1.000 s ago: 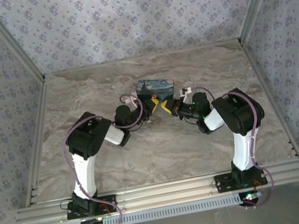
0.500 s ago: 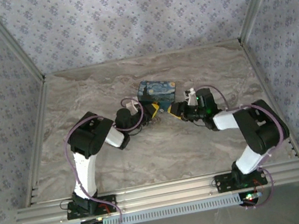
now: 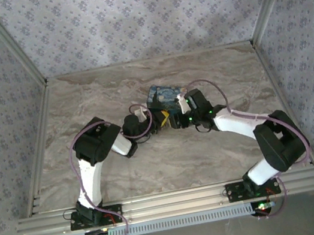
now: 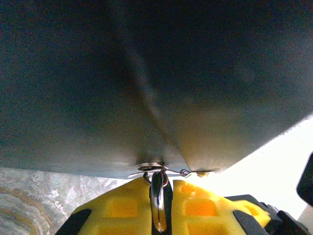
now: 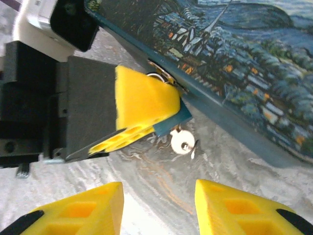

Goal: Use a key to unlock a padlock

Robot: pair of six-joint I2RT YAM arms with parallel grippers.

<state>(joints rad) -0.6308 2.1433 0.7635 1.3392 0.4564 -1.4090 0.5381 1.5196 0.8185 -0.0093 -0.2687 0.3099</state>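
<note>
Right claw (image 5: pixel 159 205) near small silvery key (image 5: pixel 182 143)

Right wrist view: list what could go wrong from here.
1. The left tool pinches just a thin metal piece at its fingertips, hard against the box; a nudge could twist it loose.
2. The open right tool faces a small silver key close beside the left tool's finger; closing may catch that finger or knock the key away.
</note>
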